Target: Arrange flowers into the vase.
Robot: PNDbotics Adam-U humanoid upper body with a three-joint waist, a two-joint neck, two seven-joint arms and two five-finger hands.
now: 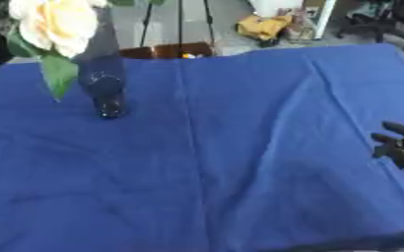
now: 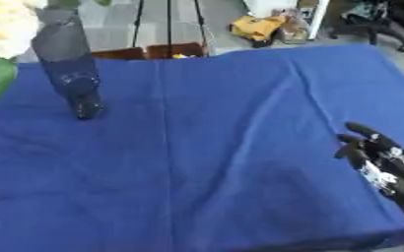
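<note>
A wrinkled blue cloth (image 1: 240,162) covers the bench, its fabric matte and soft, with a long crease running from the far edge toward the near edge and shallower folds fanning toward the far right corner.

Near the far left corner stands the vase (image 1: 102,74), a dark, glossy, bottle-like form of smooth glass or glazed material, wide through the body and narrowing at the part that meets the cloth. It appears to lean, though the camera's downward look may account for that. A pale cream flower (image 1: 50,22) with layered, ruffled petals is held up nearer the camera, and a broad green leaf (image 1: 59,74) hangs down beside the vase's left flank, flat and pointed at its tip.

The right hand (image 2: 378,157) rests at the right edge of the bench, black with small silver and white patches on its hard, jointed segments. Its fingers (image 2: 365,132) lie straight and slightly spread, pointing toward the far left, holding nothing and well apart from the vase.

The left hand shows in part at the left edge of the left eye's view.

Beyond the far edge, a brown box (image 1: 167,50) sits on the floor.
</note>
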